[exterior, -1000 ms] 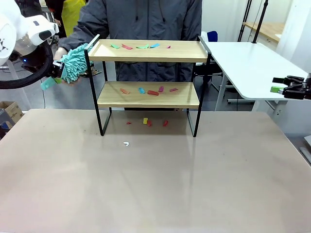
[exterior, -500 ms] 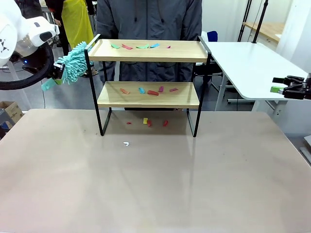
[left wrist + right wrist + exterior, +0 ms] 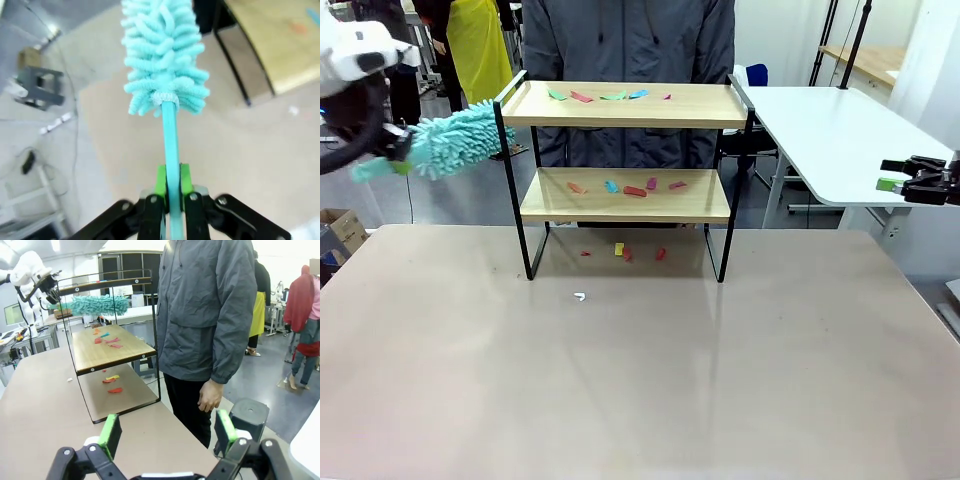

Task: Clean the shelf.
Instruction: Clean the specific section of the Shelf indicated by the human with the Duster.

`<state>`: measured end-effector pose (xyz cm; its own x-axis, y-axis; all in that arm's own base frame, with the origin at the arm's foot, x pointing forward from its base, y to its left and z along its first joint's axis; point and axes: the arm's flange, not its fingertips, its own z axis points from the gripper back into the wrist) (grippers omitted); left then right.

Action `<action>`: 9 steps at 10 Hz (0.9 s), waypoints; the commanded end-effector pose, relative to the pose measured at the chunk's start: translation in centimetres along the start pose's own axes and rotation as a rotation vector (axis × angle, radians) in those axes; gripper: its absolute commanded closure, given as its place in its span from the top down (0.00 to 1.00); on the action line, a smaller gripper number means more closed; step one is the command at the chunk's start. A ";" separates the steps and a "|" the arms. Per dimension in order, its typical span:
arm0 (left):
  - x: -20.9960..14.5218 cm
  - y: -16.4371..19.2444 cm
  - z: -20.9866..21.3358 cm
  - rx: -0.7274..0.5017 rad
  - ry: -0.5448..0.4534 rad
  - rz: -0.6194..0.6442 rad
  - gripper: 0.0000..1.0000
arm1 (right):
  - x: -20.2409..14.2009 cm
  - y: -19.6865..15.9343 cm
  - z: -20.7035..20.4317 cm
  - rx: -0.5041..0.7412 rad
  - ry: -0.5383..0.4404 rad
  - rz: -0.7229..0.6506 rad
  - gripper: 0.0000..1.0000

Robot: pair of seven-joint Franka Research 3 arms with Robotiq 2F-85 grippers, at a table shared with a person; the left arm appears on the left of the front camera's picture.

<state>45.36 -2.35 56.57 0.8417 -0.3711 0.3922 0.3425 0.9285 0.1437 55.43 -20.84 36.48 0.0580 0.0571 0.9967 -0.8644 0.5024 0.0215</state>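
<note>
At the far middle of the table (image 3: 640, 400) we see the shelf (image 3: 705, 104) standing upright, right in front of a person (image 3: 620, 40) in a grey jacket. Coloured paper scraps (image 3: 582, 97) lie on its top board, more on the lower board, and a few on the tabletop beneath it. One small white scrap (image 3: 580, 296) lies on the table just in front of the shelf's left legs. Our left gripper (image 3: 171, 179) is up at the left of the shelf, its green pads pinched tight on the thin teal handle of a fluffy teal duster (image 3: 460, 140). The duster lies roughly level, its head pointing at the shelf's left frame post just below the top board — whether it touches the post we cannot tell. Our right gripper (image 3: 898, 184) hangs well apart at the right, by the edge of a white side table (image 3: 820, 130), its jaws spread wide with nothing between them.
</note>
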 end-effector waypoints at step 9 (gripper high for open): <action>-8.5 -3.3 9.8 -0.310 0.527 -0.977 0.13 | 0.7 0.1 -0.2 -0.011 0.004 -0.012 1.00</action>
<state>33.57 -2.14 61.80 0.2798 -0.9382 -0.2038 0.9538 0.2958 -0.0526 55.43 -20.83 36.48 0.0580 0.0571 0.9967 -0.8643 0.5026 0.0215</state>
